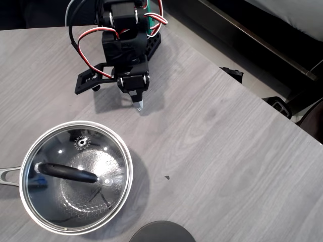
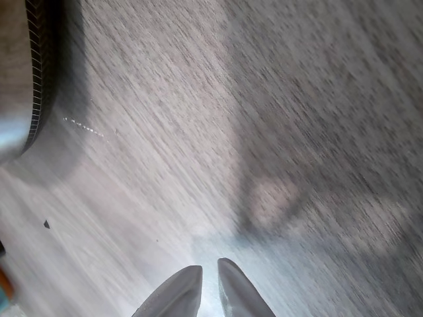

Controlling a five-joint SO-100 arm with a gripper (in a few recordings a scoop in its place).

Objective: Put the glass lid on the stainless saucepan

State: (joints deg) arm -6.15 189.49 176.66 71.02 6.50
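Note:
In the overhead view the glass lid (image 1: 81, 166) rests on the stainless saucepan (image 1: 30, 214) at the lower left, its black bar handle (image 1: 68, 172) across the middle and the honeycomb interior showing through the glass. The pan's steel handle (image 1: 7, 175) sticks out to the left. My gripper (image 1: 140, 105) is folded back near the arm's base at the top, well apart from the pan, tips pointing down at the table. In the wrist view its fingers (image 2: 180, 295) are nearly together with nothing between them, and the saucepan's rim (image 2: 33, 86) shows at the left edge.
A dark grey opaque disc (image 1: 162, 233) lies at the bottom edge, right of the pan. The grey wood table (image 1: 227, 151) ends along a diagonal edge at the right, with dark objects beyond it. A small dark speck (image 1: 167, 177) lies mid-table.

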